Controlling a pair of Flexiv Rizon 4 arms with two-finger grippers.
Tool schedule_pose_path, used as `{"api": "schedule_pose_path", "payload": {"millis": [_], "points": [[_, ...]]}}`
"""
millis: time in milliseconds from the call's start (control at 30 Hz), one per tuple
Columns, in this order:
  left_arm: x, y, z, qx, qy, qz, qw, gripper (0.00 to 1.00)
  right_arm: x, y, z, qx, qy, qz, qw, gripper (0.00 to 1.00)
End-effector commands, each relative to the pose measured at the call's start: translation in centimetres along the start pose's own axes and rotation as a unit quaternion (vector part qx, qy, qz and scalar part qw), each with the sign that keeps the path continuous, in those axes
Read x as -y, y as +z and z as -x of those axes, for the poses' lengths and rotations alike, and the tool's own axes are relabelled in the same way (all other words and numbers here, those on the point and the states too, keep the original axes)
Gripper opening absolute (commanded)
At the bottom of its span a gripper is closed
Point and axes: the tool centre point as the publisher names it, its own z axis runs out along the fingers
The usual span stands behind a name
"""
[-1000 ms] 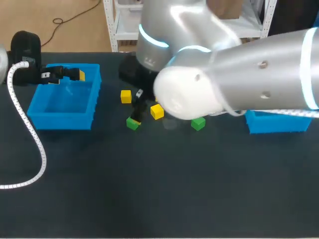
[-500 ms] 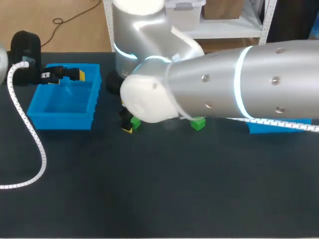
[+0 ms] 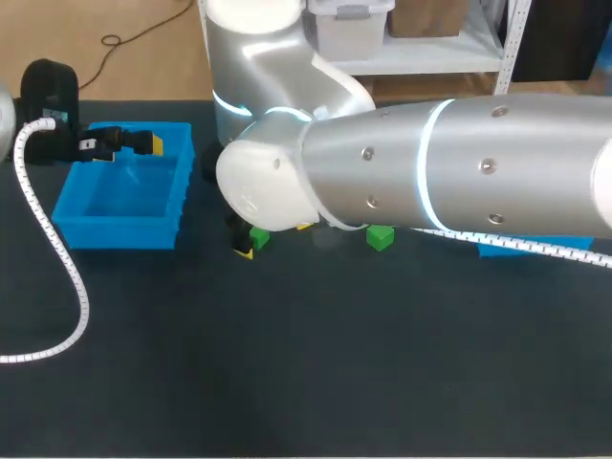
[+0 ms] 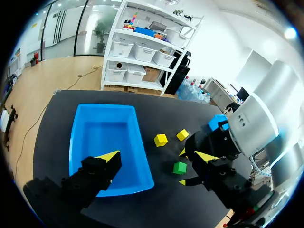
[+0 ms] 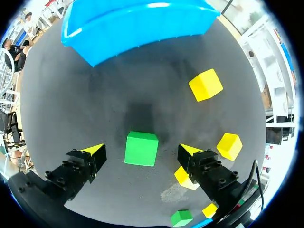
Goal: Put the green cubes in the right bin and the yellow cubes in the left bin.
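The right gripper (image 5: 142, 150) hangs low over the black table (image 3: 306, 382) with its jaws spread wide, one yellow tip on each side of a small green cube (image 5: 141, 148). A sliver of bare table shows between each tip and the cube, so nothing is gripped yet. The cube sits flat, and its side faces are roughly square to the tips. It looks rigid, light and smooth-faced, so I judge it will not give under pressure and needs little force. The risk is that it twists or skids if one tip meets it first or catches a corner. The best hold is on the two opposite flat sides, at mid-height, with the cube centred between the tips.

Beside the gripper and a little ahead lie yellow cubes (image 5: 205, 85), apart from one another and from the green one. A second green cube (image 3: 380, 237) rests on the table just under the right arm (image 3: 430, 172). Farther ahead stands the left blue plastic bin (image 5: 137, 21), meant for the yellow cubes. The left gripper (image 3: 145, 144) hovers over its far rim, and it is open. The right blue bin (image 3: 535, 247), where the green cube belongs, lies well apart on the opposite side and is mostly hidden behind the right arm.
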Motion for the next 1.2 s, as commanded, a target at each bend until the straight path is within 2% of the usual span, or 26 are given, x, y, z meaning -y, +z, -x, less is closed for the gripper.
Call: {"api": "schedule_pose_path", "payload": {"millis": [33, 133, 167, 233, 267, 700, 833, 967, 1067, 1200], "points": [[-0.1, 0.0, -0.1, 0.003, 0.001, -0.004, 1.0, 1.0, 0.0, 0.6, 0.0, -0.002, 0.0, 0.001, 1.0, 1.0], [-0.1, 0.0, -0.1, 0.003, 0.001, -0.004, 1.0, 1.0, 0.0, 0.6, 0.0, -0.003, 0.0, 0.002, 1.0, 1.0], [-0.1, 0.0, -0.1, 0.003, 0.001, -0.004, 1.0, 1.0, 0.0, 0.6, 0.1, -0.003, 0.0, 0.002, 1.0, 0.97], [-0.1, 0.0, -0.1, 0.003, 0.001, -0.004, 1.0, 1.0, 0.0, 0.6, 0.1, -0.002, 0.001, -0.002, 1.0, 0.22], [-0.1, 0.0, -0.1, 0.003, 0.001, -0.004, 1.0, 1.0, 0.0, 0.6, 0.1, -0.002, 0.002, -0.003, 1.0, 0.0], [-0.1, 0.0, -0.1, 0.003, 0.001, -0.004, 1.0, 1.0, 0.5, 0.3, 0.3, 0.005, 0.018, -0.013, 1.0, 0.0], [-0.1, 0.0, -0.1, 0.003, 0.001, -0.004, 1.0, 1.0, 2.1, -2.3, 0.9, 0.043, 0.03, -0.023, 0.998, 0.0], [-0.1, 0.0, -0.1, 0.003, 0.001, -0.004, 1.0, 1.0, 4.7, -5.7, 0.9, 0.083, 0.058, -0.027, 0.995, 0.0], [-0.1, 0.0, -0.1, 0.003, 0.001, -0.004, 1.0, 1.0, 7.0, -8.4, 0.3, 0.114, 0.086, -0.038, 0.989, 0.0], [-0.1, 0.0, -0.1, 0.003, 0.001, -0.004, 1.0, 1.0, 10.4, -12.0, -1.5, 0.154, 0.142, -0.056, 0.976, 0.0]]}}
